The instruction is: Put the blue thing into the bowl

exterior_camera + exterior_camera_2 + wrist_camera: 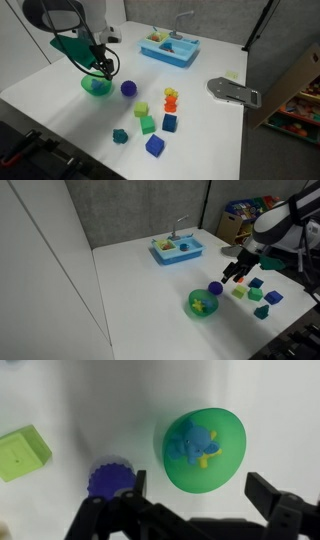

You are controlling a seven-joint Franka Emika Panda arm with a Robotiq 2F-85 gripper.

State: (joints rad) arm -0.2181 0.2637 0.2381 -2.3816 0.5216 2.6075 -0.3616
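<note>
Near the worktop (60, 70) edge closest to the robot base, the bowl (205, 450) already holds the blue thing (193, 447), lying inside beside a yellow piece. The fingers (262, 493) stand spread apart and empty above it. Judged step: placement complete; next, withdraw upward, clear of the purple ball (109, 477).

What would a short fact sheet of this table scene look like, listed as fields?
pincer: open, empty, above the bowl
bowl: bright green, on the white table
blue thing: lying inside the bowl
purple ball: beside the bowl
toy sink: blue, at the table's far side
loose blocks: several, green and dark blue among them
</note>
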